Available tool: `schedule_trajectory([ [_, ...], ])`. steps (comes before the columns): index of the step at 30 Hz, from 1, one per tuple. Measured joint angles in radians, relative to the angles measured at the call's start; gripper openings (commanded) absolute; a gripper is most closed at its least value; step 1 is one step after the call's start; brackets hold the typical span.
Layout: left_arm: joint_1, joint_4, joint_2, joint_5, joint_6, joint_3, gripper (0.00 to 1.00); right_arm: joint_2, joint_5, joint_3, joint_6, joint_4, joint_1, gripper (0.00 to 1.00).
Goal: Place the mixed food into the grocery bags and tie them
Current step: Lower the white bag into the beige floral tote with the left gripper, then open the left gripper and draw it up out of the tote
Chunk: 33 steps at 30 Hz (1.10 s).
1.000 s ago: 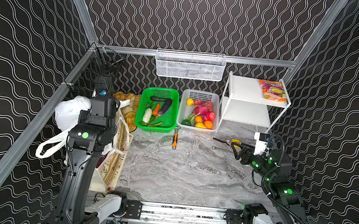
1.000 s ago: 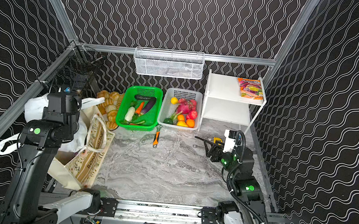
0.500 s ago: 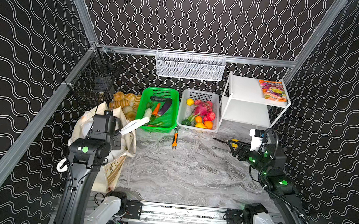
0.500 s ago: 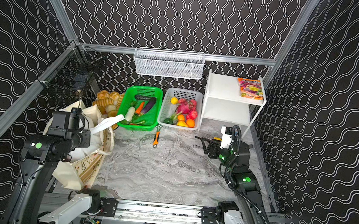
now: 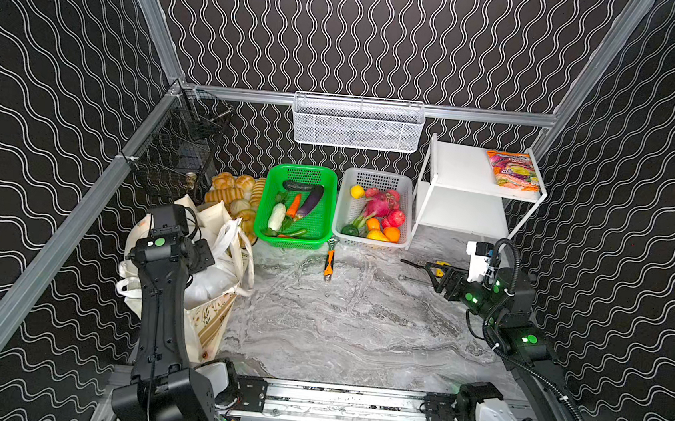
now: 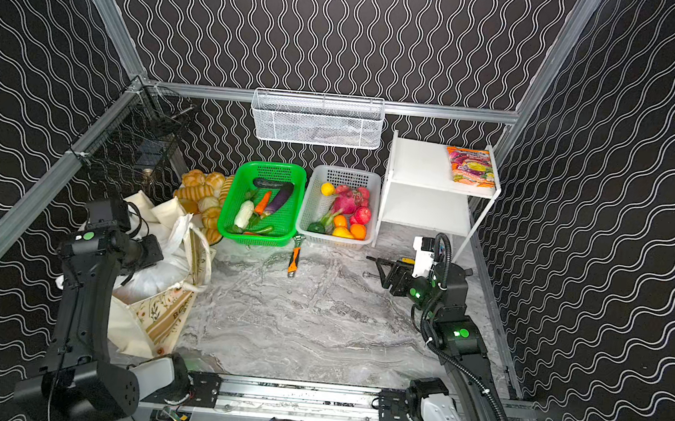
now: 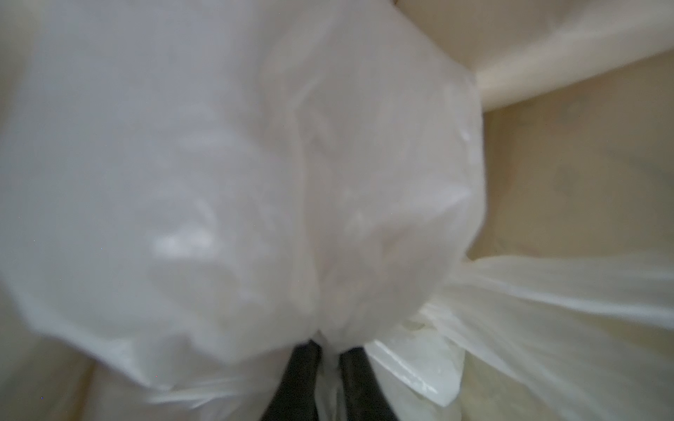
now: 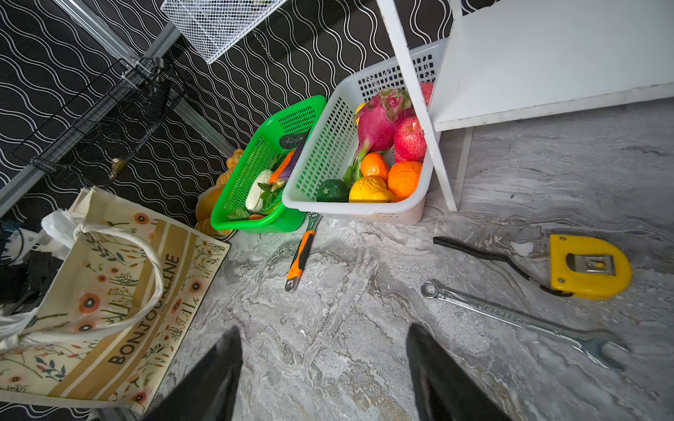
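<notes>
In both top views the black left arm [image 5: 159, 296] leans over the tall cream canvas tote with a printed floral panel [image 5: 209, 325], and its wrist covers the left gripper [image 7: 330, 350]. The left wrist view is blurred. Two dark fingers [image 7: 299, 375] stand a narrow gap apart, with film of the thin, crinkly white plastic carrier bag [image 7: 219, 164] lying between them; whether they pinch it I cannot tell. The bag's bulging body fills the space straight ahead of these fingers and sits in the tote's mouth. What it holds is hidden. Beyond the tote, farther from this gripper, a heap of golden bread rolls [image 5: 231, 187] is partly behind the tote's upper edge.

The right gripper [image 8: 324, 330] hovers over the grey marbled table [image 8: 346, 291], its fingers spread wide with nothing between them. Ahead of it lies an orange-handled adjustable wrench [image 8: 301, 255]. Past that stand a green plastic basket [image 8: 233, 197] and a white plastic basket [image 8: 328, 153] of toy produce, the white one partly behind a leg of the white shelf unit [image 8: 547, 54]. Near this gripper lie a long silver spanner [image 8: 510, 317] and a yellow tape measure [image 8: 591, 266].
</notes>
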Motion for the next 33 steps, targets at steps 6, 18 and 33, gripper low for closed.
schedule_trajectory([
  [6, 0.022, 0.037, 0.045, 0.016, -0.047, 0.048, 0.78, -0.008, 0.010, -0.005, -0.010, -0.007, 0.000, 0.73],
  [18, 0.026, 0.150, 0.052, 0.062, -0.125, -0.060, 0.69, -0.016, 0.042, -0.008, -0.027, -0.015, 0.000, 0.73],
  [33, -0.041, 0.136, -0.056, 0.074, -0.114, 0.264, 0.69, -0.040, 0.115, 0.024, -0.073, -0.028, 0.000, 0.73],
])
